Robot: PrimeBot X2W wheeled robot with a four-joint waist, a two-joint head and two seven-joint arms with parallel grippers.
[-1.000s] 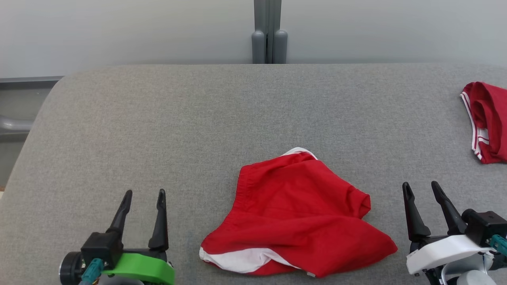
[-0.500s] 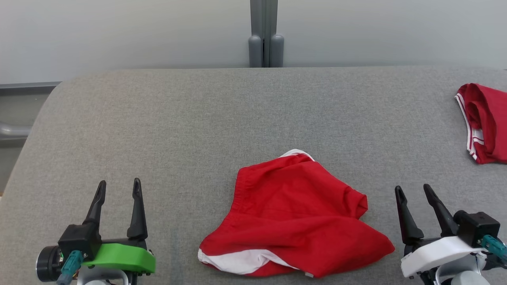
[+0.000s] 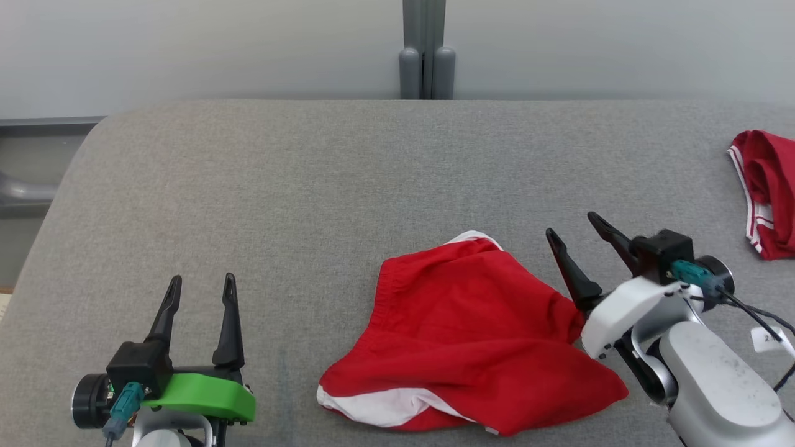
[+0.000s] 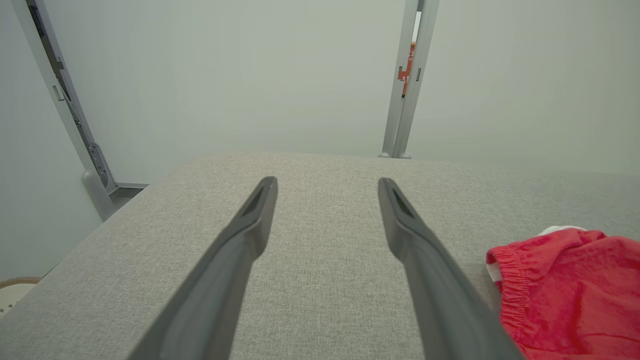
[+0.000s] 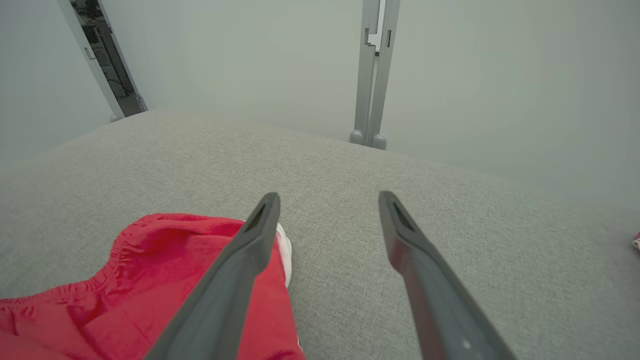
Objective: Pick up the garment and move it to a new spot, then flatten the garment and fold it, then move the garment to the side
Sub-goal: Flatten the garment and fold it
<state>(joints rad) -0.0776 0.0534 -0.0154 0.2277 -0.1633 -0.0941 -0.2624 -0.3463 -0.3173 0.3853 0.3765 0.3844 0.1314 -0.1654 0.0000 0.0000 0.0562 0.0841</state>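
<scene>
Lying well right of the garment [image 3: 472,335], red cloth [image 3: 767,192] shows in head view.

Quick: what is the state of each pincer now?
Left pincer: open, holding nothing.
Right pincer: open, holding nothing, near the garment.

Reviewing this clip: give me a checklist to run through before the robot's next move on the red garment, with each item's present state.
1. Right pincer open: ok, its fingers stand spread.
2. Left pincer open: ok, and it sits apart from the cloth on its left.
3. Red garment not held: ok, it lies loose on the grey surface.
4. Right pincer in contact with the cloth: cannot tell; it is at the garment's right edge.
5. Garment flat: not ok, it is crumpled with white trim showing.
6. Room for a new spot: ok, there is open surface beyond it; the second red garment lies far right.
</scene>
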